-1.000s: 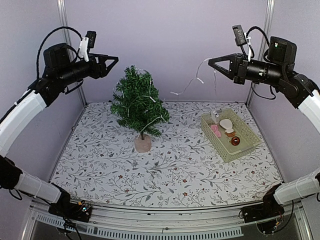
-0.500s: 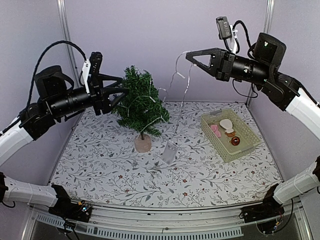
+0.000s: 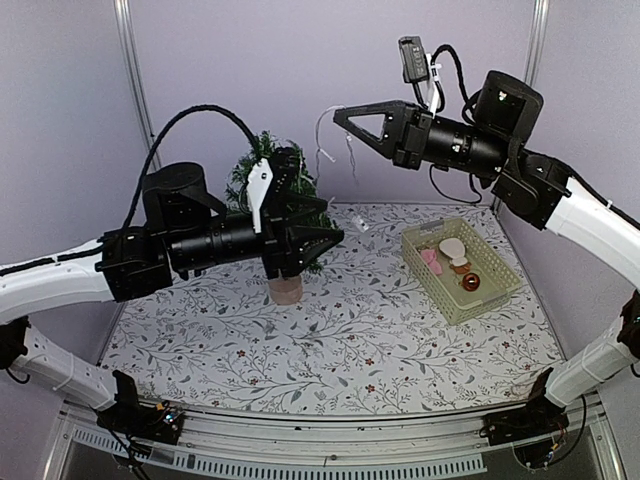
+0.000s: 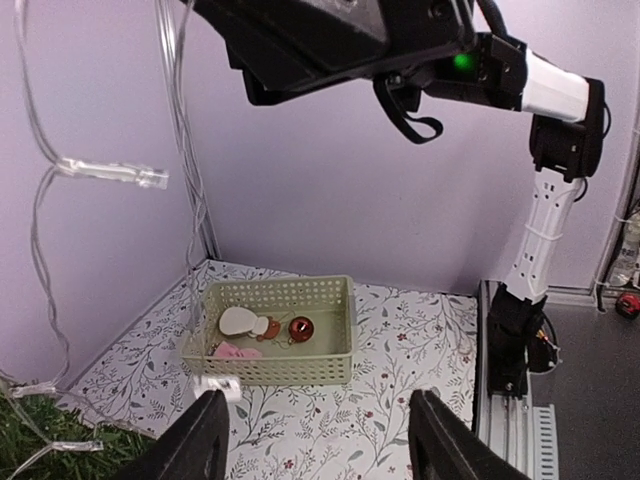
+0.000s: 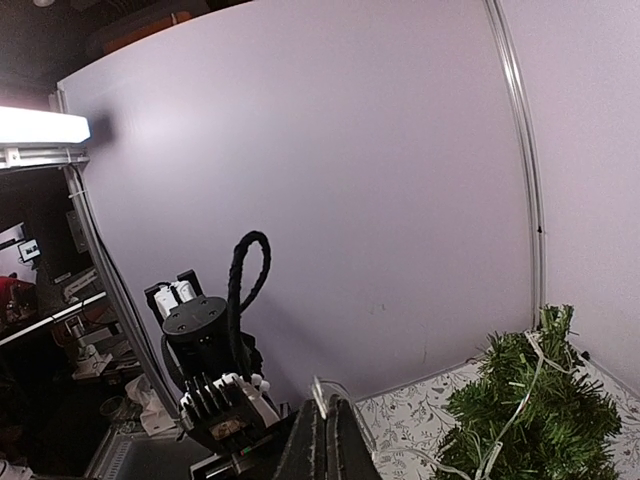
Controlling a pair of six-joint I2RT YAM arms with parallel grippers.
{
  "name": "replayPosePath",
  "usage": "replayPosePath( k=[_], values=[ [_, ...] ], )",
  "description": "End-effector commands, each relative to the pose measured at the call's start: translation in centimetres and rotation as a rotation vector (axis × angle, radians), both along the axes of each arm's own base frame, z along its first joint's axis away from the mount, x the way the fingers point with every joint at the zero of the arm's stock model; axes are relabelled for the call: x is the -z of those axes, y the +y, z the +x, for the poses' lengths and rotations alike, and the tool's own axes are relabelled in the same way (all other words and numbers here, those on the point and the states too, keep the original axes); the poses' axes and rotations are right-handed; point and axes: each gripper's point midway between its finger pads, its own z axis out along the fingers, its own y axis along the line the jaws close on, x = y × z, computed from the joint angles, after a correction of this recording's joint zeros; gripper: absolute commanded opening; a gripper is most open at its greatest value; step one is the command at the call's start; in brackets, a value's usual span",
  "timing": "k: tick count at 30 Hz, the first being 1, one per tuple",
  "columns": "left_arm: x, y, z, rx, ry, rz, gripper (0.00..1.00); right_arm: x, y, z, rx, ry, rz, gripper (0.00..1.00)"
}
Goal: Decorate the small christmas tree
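Note:
The small christmas tree (image 3: 278, 168) stands at the back left on its pale base (image 3: 286, 290), with a clear light string (image 3: 322, 147) draped over it; my left arm hides most of it. My left gripper (image 3: 330, 238) points right, in front of the tree, open and holding nothing. In the left wrist view its gripper (image 4: 318, 400) frames bare table, with the light string (image 4: 110, 174) hanging at the left. My right gripper (image 3: 338, 113) is high above the tree, shut on the string. The right wrist view shows its gripper (image 5: 326, 412) pinching the clear wire, the tree (image 5: 540, 410) at the lower right.
A pale green basket (image 3: 478, 297) at the right holds a white ornament (image 3: 452, 247), a pink one (image 3: 431, 260) and a red-brown ball (image 3: 470, 284). The same basket (image 4: 283, 370) lies ahead of the left gripper. Purple walls enclose the floral table (image 3: 350, 340).
My left arm has swung right and down, ending in front of the tree. My right gripper has moved left with the light string, whose hanging end swings in the air.

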Motion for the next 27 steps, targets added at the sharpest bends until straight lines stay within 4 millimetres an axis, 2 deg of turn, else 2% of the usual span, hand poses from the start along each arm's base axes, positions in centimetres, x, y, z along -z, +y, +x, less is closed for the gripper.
replayPosePath(
  k=[1, 2, 7, 8, 9, 10, 11, 15, 18, 22, 24, 27],
  values=[
    [-2.0, -0.4, 0.9, -0.117, -0.032, -0.108, 0.63, -2.4, 0.1, -0.2, 0.030, -0.043, 0.076, 0.00],
    [-1.7, -0.4, 1.3, -0.150, -0.027, -0.108, 0.62, -2.4, 0.3, -0.3, 0.031, -0.042, 0.078, 0.00],
    [0.5, -0.7, 1.8, -0.186, 0.020, -0.081, 0.44, -2.9, 0.7, -0.8, 0.017, -0.052, 0.099, 0.00],
    [0.6, -0.8, 1.7, -0.175, 0.024, -0.080, 0.36, -3.1, 0.8, -0.9, 0.014, -0.055, 0.103, 0.00],
    [0.8, -0.9, 1.5, -0.163, 0.030, -0.073, 0.17, -3.2, 0.8, -1.0, 0.013, -0.057, 0.108, 0.00],
    [0.9, -1.0, 1.2, -0.145, 0.036, -0.070, 0.02, -3.3, 0.8, -1.0, 0.012, -0.058, 0.109, 0.00],
    [0.9, -0.9, 0.6, -0.121, 0.037, -0.072, 0.00, -3.4, 0.8, -1.0, 0.014, -0.059, 0.110, 0.00],
    [0.7, 0.5, -0.6, -0.098, 0.035, -0.099, 0.00, -3.3, 0.5, -0.7, 0.042, -0.066, 0.111, 0.00],
    [0.7, 1.2, -0.6, -0.109, 0.027, -0.073, 0.00, -2.7, 0.5, -0.2, 0.069, -0.058, 0.102, 0.00],
    [-0.9, 2.6, -1.0, -0.120, 0.019, -0.063, 0.00, -1.2, 0.8, -0.1, 0.064, -0.051, 0.073, 0.00],
    [-1.9, 3.9, -1.4, -0.131, 0.035, -0.076, 0.00, -0.5, 1.0, -0.2, 0.051, -0.054, 0.056, 0.07],
    [-3.2, 6.7, -2.1, -0.172, 0.073, -0.078, 0.00, 0.9, 1.4, -0.7, 0.021, -0.077, 0.027, 0.13]
  ],
)
